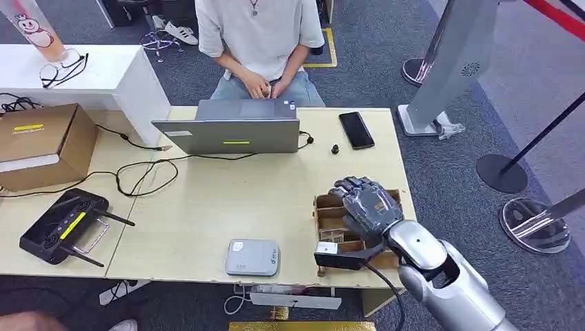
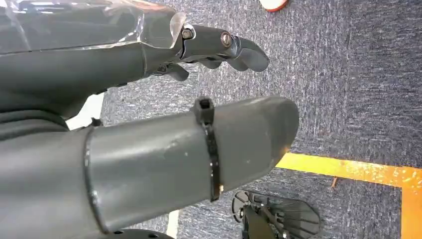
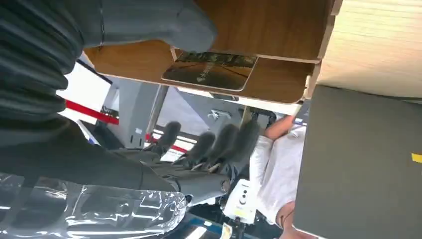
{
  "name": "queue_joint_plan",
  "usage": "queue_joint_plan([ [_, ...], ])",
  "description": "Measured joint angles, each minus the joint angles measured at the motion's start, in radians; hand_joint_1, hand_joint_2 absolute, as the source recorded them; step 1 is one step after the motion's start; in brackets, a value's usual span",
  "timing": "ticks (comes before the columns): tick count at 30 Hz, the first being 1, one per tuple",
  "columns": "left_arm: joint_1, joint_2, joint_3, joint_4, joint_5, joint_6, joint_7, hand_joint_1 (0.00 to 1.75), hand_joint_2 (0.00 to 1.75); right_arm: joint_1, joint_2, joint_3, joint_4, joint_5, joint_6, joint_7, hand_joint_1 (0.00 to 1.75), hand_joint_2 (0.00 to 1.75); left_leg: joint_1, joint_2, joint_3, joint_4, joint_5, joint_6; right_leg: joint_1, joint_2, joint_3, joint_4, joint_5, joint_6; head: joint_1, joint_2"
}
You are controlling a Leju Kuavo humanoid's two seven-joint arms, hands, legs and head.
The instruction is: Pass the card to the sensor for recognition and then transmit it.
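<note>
A brown-and-gold card [image 3: 211,71] stands leaning in a compartment of the cardboard card holder [image 1: 323,205] at the table's right edge. My right hand [image 1: 365,203] hovers over that holder with its fingers spread and nothing held. In the right wrist view its thumb [image 3: 164,25] reaches close to the card's edge, while the other fingers [image 3: 219,142] stay apart from it and look blurred. The grey-white sensor pad [image 1: 252,256] sits near the table's front edge, left of the holder. My left hand [image 2: 124,69] hangs over the carpet, fingers loosely extended, holding nothing.
A person [image 1: 259,41] sits across the table behind a grey laptop [image 1: 227,134]. A black phone [image 1: 357,129] lies right of it. Cables cross the left half, near a black antenna device [image 1: 65,226] and a cardboard box [image 1: 41,141]. Barrier posts stand at the right.
</note>
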Motion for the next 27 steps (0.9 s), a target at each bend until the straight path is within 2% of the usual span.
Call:
queue_joint_plan([
  [19, 0.001, 0.000, 0.001, 0.000, 0.006, 0.000, -0.004, 0.00, 0.00, -0.019, 0.002, 0.000, 0.040, -0.013, -0.013, 0.008, 0.58, 1.75, 0.000, 0.000, 0.000, 0.000, 0.000, 0.000, 0.000, 0.000, 0.000, 0.000, 0.000, 0.000, 0.000, 0.000],
  [27, 0.003, 0.000, 0.002, 0.000, 0.007, 0.001, -0.006, 0.00, 0.00, -0.016, 0.000, -0.002, 0.034, -0.014, -0.019, 0.011, 0.68, 1.75, 0.000, 0.000, 0.000, 0.000, 0.000, 0.000, 0.000, 0.000, 0.000, 0.000, 0.000, 0.000, 0.000, 0.000],
])
